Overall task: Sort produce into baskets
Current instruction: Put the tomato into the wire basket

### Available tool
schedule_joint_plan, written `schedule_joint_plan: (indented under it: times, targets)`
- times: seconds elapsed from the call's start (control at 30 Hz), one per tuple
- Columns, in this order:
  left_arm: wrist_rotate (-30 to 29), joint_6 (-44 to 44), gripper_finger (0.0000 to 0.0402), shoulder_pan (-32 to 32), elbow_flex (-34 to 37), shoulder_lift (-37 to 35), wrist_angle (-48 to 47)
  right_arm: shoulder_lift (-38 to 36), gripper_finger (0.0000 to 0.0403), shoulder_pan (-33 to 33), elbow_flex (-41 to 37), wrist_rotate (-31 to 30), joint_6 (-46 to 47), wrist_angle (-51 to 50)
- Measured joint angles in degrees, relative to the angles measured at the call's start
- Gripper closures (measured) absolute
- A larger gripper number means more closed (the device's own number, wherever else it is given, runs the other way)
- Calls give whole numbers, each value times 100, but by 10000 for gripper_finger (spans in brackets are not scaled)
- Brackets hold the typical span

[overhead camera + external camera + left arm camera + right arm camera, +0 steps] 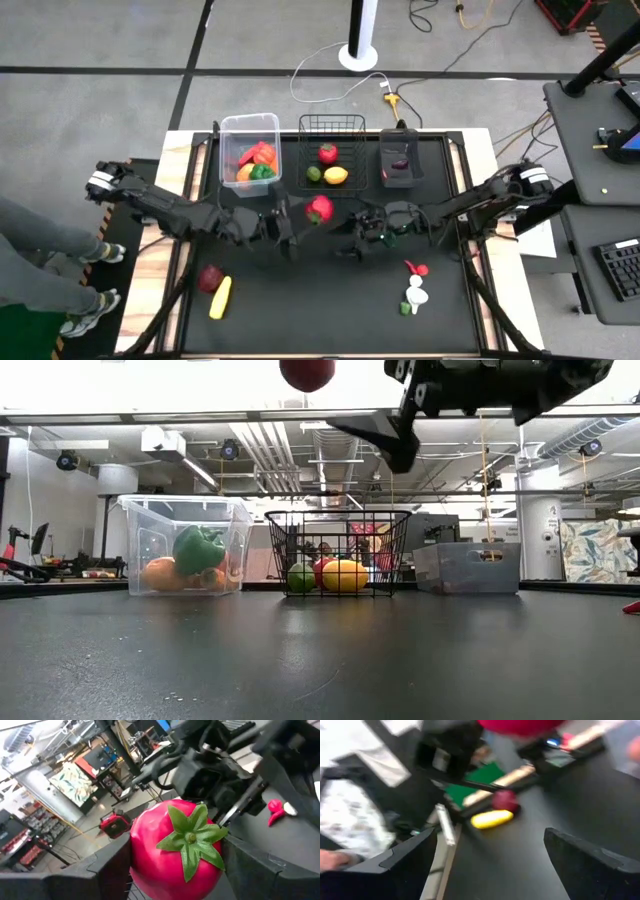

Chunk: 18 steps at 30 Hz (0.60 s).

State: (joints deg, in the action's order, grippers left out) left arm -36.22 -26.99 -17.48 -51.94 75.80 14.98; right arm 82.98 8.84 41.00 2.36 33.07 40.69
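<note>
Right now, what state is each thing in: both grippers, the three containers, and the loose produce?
Left gripper: shut on the red tomato, held above the table.
Right gripper: open, empty.
Clear plastic tub: upright, holds orange, red and green produce.
Black wire-mesh basket: upright, holds red, green and yellow fruit.
Small dark bin: upright, one dark item inside.
Yellow squash: lying on the table, unsorted.

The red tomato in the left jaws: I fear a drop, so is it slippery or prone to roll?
The red tomato looks smooth and glossy, so probably slippery. It is round, so likely to roll if dropped.
</note>
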Motion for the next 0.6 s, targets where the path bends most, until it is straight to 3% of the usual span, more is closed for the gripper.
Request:
schedule_joint_plan:
  times: [0.27,0.43,0.6]
  targets:
    - [854,534,143,1247,-114,-104,-396,-660,44,2,193,-526,-180,-1561]
    - [1930,839,143,2151,-273,129,-592,-940,44,0,213,-546,-356,-1766]
    - [2113,1302,143,2876,-622,583,-832,-1026,44,0,220,-547,-384,-1819]
